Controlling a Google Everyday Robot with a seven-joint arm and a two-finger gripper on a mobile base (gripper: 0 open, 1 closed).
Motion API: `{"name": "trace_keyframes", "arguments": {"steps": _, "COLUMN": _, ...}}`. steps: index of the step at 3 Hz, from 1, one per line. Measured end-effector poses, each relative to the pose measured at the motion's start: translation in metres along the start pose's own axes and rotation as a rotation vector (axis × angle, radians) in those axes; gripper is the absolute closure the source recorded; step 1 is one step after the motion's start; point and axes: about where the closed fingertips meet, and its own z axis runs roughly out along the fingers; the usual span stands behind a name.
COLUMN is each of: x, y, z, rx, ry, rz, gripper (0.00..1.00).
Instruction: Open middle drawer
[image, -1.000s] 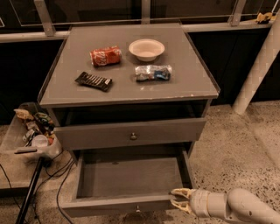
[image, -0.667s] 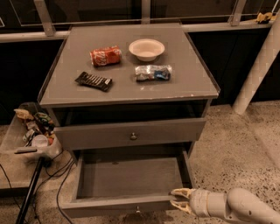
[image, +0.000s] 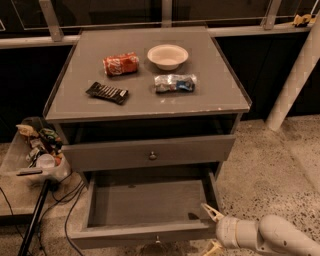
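Note:
The top drawer (image: 110, 156) is a wide grey front with one small round metal knob (image: 152, 155) at its centre, just under a dark gap below the cabinet top. It looks nearly closed. Below it the middle drawer (image: 145, 202) is pulled far out and its grey inside is empty. My gripper (image: 213, 230) is at the bottom right, next to the right front corner of the middle drawer. Its fingers (image: 211, 212) are spread open and hold nothing. It is to the right of the middle drawer's knob.
On the cabinet top (image: 75, 102) lie a red can (image: 120, 64), a white bowl (image: 167, 55), a dark snack bar (image: 107, 92) and a blue-silver bag (image: 175, 83). A clear bin of clutter (image: 35, 152) and cables stand at the left. A white pole (image: 295, 80) stands at the right.

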Motion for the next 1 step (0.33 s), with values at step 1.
{"name": "trace_keyframes", "arguments": {"steps": 1, "x": 0.0, "y": 0.0, "z": 0.0, "rx": 0.0, "ry": 0.0, "rz": 0.0, "gripper": 0.0}}
